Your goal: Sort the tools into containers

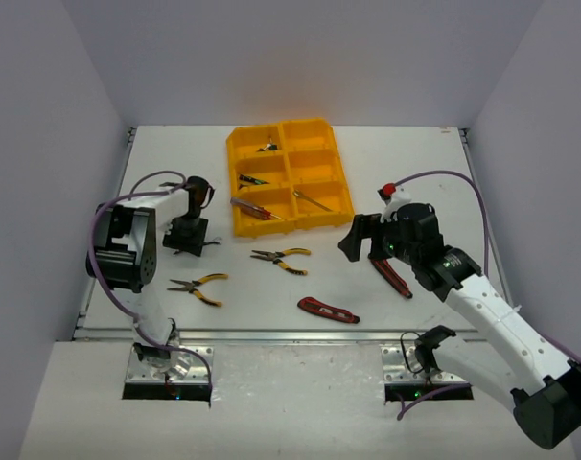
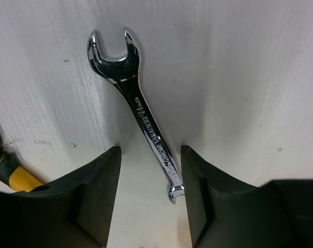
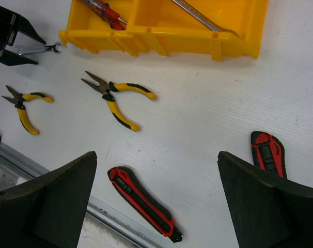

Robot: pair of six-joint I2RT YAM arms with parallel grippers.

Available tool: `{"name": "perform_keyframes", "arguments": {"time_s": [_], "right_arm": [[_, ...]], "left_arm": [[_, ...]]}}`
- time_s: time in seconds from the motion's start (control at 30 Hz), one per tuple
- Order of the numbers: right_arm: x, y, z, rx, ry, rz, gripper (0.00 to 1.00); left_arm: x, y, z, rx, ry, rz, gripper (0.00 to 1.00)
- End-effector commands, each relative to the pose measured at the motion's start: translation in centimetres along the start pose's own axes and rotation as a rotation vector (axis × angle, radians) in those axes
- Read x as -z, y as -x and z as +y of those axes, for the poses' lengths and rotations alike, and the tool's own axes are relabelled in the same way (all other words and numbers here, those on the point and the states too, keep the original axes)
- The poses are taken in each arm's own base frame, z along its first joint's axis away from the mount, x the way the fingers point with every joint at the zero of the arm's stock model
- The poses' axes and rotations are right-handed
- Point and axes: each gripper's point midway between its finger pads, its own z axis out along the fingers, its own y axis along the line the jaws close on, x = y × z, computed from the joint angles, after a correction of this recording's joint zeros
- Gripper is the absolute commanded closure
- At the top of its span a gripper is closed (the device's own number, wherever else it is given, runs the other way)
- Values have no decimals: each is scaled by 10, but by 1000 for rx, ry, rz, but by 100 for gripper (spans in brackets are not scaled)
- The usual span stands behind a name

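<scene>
A silver wrench lies flat on the white table, left of the yellow tray. My left gripper points down over it, jaws partly open either side of the wrench's lower end; the right finger is almost against it, the left finger stands apart. My right gripper hovers wide open over bare table, between two red utility knives. Two yellow-black pliers lie in front of the tray. A red screwdriver, a wrench and a green screwdriver lie in tray compartments.
The table's metal front edge runs just below the nearer knife. Purple cables loop off both arms. White walls close in the table at left, right and back.
</scene>
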Motion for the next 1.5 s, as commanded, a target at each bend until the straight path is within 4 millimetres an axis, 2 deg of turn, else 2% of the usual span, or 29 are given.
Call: {"name": "perform_keyframes", "arguments": {"time_s": [0.0, 0.03, 0.13, 0.23, 0.33, 0.47, 0.53, 0.7, 0.8, 0.93, 1.03, 1.2, 1.23, 1.33, 1.4, 1.43, 1.47], "right_arm": [[3, 20, 7, 7, 29, -89, 1], [4, 21, 8, 6, 33, -92, 1], [5, 22, 13, 2, 57, -88, 1], [7, 21, 17, -2, 77, -88, 2], [10, 23, 19, -1, 85, -92, 3], [14, 27, 23, 1, 104, -98, 3], [14, 26, 28, 1, 129, -87, 3], [13, 23, 39, 1, 190, -64, 5], [8, 24, 38, -3, 183, -56, 5], [9, 30, 36, 16, 162, -45, 5], [16, 41, 31, 34, 119, -72, 5], [27, 51, 24, 56, 61, -87, 5], [28, 51, 23, 57, 53, -89, 5], [33, 54, 18, 69, 23, -100, 4], [36, 55, 15, 76, 7, -106, 4], [37, 56, 15, 79, 4, -110, 4], [39, 55, 14, 84, 0, -108, 4]], "left_arm": [[-27, 13, 24, 13, 78, -59, 58], [-29, 14, 25, 11, 76, -60, 64], [-35, 12, 28, 11, 74, -41, 98], [-43, 8, 34, -4, 77, -15, 100], [-45, 5, 30, -7, 42, 8, 100], [-30, 9, 15, -31, -61, 18, 100], [-6, 20, 1, -23, -160, -3, 100], [44, 41, -17, -23, -399, -54, 100], [73, 43, -27, -75, -608, -65, 100], [108, 38, -38, -167, -797, -83, 100], [170, 20, -53, -290, -1012, -176, 100], [233, -11, -74, -390, -1151, -228, 100], [257, -19, -83, -394, -1242, -233, 100], [293, -57, -98, -504, -1394, -221, 100], [303, -89, -109, -615, -1471, -193, 100], [315, -95, -112, -628, -1517, -182, 100], [312, -108, -119, -681, -1529, -187, 100]]}}
